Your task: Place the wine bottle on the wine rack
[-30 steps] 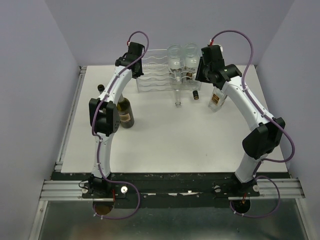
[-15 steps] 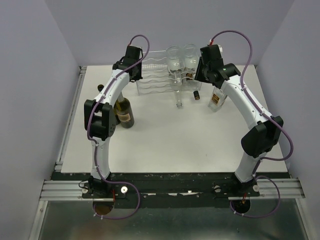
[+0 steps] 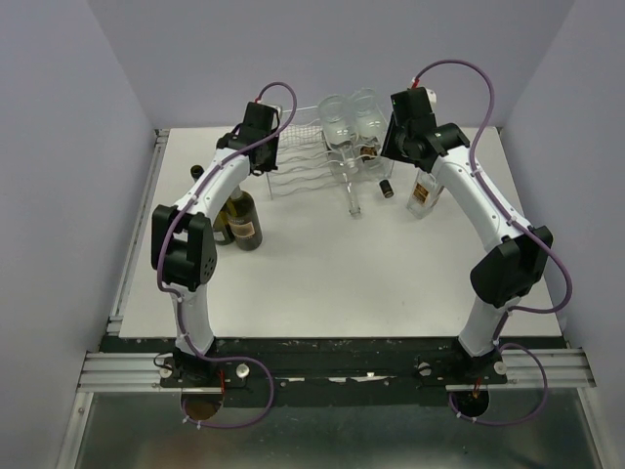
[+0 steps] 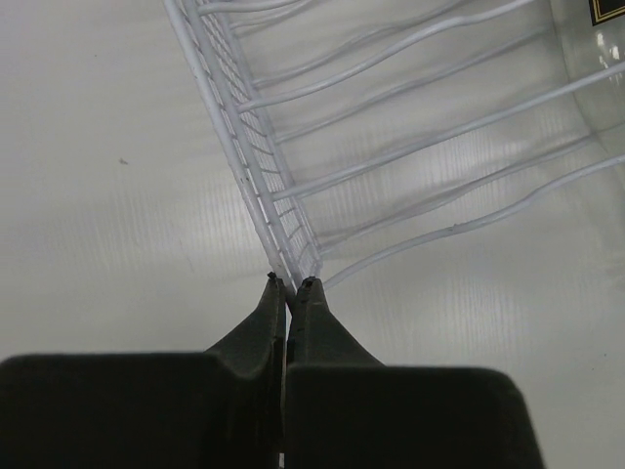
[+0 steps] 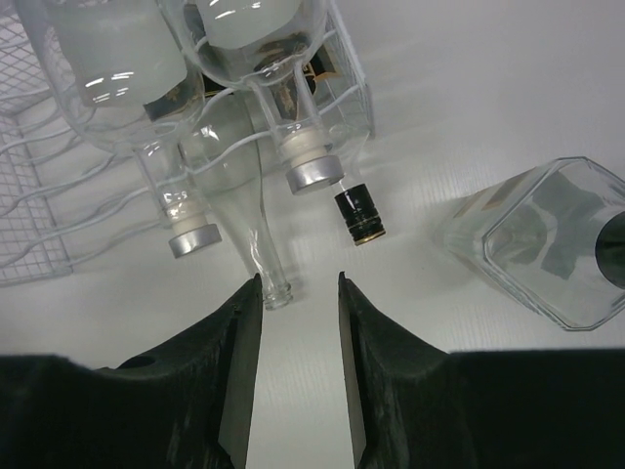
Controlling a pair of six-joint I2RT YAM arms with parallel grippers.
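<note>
The white wire-mesh wine rack (image 3: 303,161) stands at the back of the table, skewed, with several bottles in its right half. My left gripper (image 3: 266,164) is shut on the rack's left wire edge; in the left wrist view its tips (image 4: 290,283) pinch the mesh corner of the rack (image 4: 391,127). A dark wine bottle (image 3: 246,223) stands upright at the left, partly behind my left arm. My right gripper (image 3: 391,149) is open and empty (image 5: 300,278), hovering over the bottle necks that stick out of the rack.
Two clear silver-capped bottles (image 5: 312,174) (image 5: 193,239), a long clear neck (image 5: 262,256) and a dark-capped neck (image 5: 358,215) point out of the rack. A square clear bottle (image 3: 422,195) stands at the right (image 5: 537,244). A second dark bottle (image 3: 223,223) stands at the left.
The left arm's elbow has swung left and its gripper has shifted with the rack's left end. The rack and its bottles have skewed. The right arm has barely moved.
</note>
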